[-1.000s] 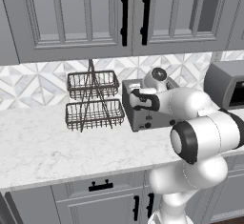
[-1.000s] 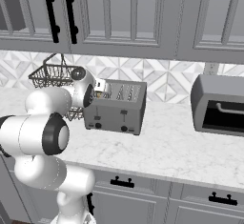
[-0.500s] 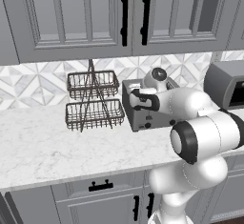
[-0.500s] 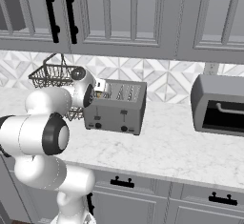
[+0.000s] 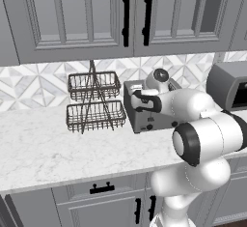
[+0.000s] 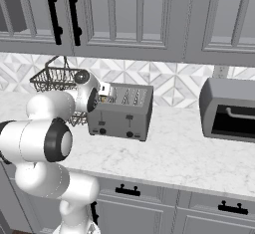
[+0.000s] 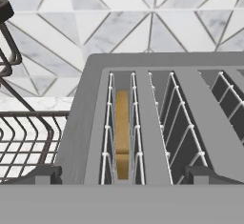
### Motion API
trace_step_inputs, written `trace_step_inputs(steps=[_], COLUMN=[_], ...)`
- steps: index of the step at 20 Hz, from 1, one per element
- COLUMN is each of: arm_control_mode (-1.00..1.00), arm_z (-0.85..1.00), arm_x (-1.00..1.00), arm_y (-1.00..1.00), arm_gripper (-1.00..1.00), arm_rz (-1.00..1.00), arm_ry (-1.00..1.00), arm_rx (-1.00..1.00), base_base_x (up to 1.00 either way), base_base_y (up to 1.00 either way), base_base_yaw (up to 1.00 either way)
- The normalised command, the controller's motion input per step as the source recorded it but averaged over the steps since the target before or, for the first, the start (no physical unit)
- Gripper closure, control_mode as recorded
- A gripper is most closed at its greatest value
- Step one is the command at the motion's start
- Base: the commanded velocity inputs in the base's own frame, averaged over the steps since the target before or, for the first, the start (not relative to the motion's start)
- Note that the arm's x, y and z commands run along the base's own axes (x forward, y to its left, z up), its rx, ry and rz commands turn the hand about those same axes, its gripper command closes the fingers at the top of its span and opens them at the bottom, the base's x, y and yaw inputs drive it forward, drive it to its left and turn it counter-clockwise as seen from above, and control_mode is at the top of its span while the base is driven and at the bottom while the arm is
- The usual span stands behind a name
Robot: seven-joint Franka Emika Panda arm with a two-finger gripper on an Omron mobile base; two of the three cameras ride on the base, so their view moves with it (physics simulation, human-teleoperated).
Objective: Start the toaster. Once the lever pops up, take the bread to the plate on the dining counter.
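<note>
The grey four-slot toaster point(image 6: 122, 116) stands on the marble counter against the tiled wall; it also shows in the left base view point(image 5: 144, 117). Small dark tabs and knobs sit along its front face, among them the lever point(image 6: 102, 123). My gripper point(image 6: 105, 94) hovers just above the toaster's left end, open, its fingertips point(image 7: 44, 175) spread wide over the top. Looking down along the hand, the tan bread point(image 7: 122, 137) sits deep in the leftmost slot, between my open jaws point(image 7: 122, 178). Nothing is held. The plate and the dining counter are out of view.
A dark two-tier wire basket rack point(image 5: 94, 103) stands close to the toaster's left side. A grey toaster oven point(image 6: 231, 111) stands farther right on the counter point(image 6: 179, 153). Grey wall cabinets point(image 5: 120, 18) hang above.
</note>
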Motion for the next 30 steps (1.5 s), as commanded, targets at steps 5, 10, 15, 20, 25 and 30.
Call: trace_step_inputs(steps=[5, 10, 15, 20, 25, 30], arm_control_mode=[-1.0, -1.0, -1.0, -1.0, -1.0, -1.0], arm_z=[0.0, 0.0, 0.0, 0.0, 0.0, 0.0], arm_x=[0.0, 0.0, 0.0, 0.0, 0.0, 0.0], arm_y=[0.0, 0.0, 0.0, 0.0, 0.0, 0.0], arm_gripper=[-1.0, -1.0, -1.0, -1.0, -1.0, -1.0], arm_rz=[0.0, 0.0, 0.0, 0.0, 0.0, 0.0], arm_ry=[0.0, 0.0, 0.0, 0.0, 0.0, 0.0], arm_rx=[0.0, 0.0, 0.0, 0.0, 0.0, 0.0], base_base_x=[0.0, 0.0, 0.0, 0.0, 0.0, 0.0], base_base_y=[0.0, 0.0, 0.0, 0.0, 0.0, 0.0], base_base_yaw=[0.0, 0.0, 0.0, 0.0, 0.0, 0.0])
